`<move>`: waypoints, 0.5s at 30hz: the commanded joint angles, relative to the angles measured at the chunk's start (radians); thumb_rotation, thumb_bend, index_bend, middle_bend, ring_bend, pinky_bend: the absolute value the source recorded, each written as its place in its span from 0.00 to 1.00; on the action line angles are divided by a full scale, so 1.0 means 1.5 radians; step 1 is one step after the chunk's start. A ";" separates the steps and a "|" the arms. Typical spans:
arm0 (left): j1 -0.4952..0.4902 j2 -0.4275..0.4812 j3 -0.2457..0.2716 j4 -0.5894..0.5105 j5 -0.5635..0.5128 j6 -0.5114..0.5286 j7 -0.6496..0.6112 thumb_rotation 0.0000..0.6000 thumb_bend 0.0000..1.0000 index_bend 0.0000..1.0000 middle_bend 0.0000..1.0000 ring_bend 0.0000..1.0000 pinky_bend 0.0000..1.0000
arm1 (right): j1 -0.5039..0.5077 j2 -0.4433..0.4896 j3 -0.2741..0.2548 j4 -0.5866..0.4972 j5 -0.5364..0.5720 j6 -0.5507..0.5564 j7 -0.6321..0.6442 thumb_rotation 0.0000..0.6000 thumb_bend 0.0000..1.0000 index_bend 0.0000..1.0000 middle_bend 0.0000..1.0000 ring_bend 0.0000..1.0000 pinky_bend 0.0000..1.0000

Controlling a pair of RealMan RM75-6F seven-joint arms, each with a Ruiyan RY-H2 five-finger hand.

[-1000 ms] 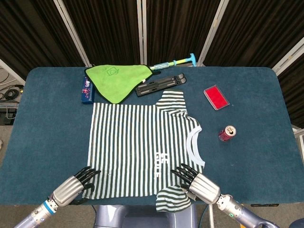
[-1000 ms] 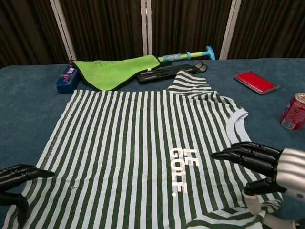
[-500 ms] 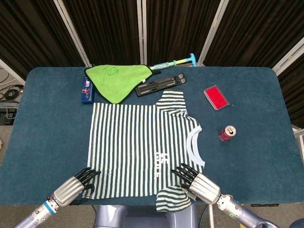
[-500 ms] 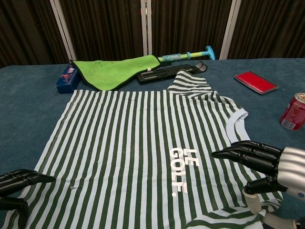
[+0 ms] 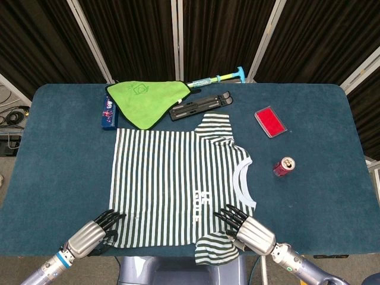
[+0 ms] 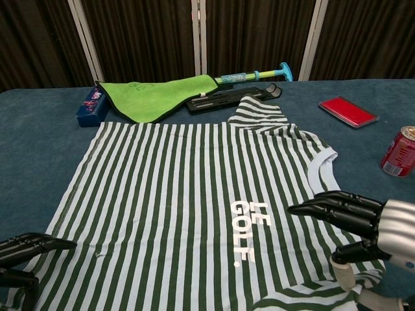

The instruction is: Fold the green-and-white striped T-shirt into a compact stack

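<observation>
The green-and-white striped T-shirt lies flat and unfolded on the blue table, collar toward the right, hem toward the left, one sleeve hanging over the near edge. My left hand rests at the shirt's near-left hem corner, fingers apart and holding nothing. My right hand floats over the near-right part of the shirt by the collar, fingers spread, thumb below, nothing gripped.
At the back lie a lime-green cloth, a blue box, a black bar-shaped tool and a teal-handled stick. A red flat case and a red soda can sit right of the shirt.
My left hand has drawn back slightly toward the near edge and sunk lower. The right hand and the shirt have not moved.
</observation>
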 commanded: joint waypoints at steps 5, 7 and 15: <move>0.000 -0.002 -0.003 -0.008 -0.007 0.003 -0.016 1.00 0.55 0.66 0.00 0.00 0.00 | 0.000 0.000 0.000 0.000 0.000 0.001 0.000 1.00 0.44 0.72 0.00 0.00 0.00; 0.000 -0.002 -0.002 -0.009 -0.008 0.003 -0.022 1.00 0.57 0.68 0.00 0.00 0.00 | 0.000 0.000 0.000 0.000 0.000 0.001 0.000 1.00 0.44 0.72 0.00 0.00 0.00; -0.004 0.000 -0.001 -0.008 -0.006 0.005 -0.025 1.00 0.61 0.75 0.00 0.00 0.00 | 0.006 -0.001 0.000 -0.002 0.003 -0.010 0.012 1.00 0.44 0.72 0.00 0.00 0.00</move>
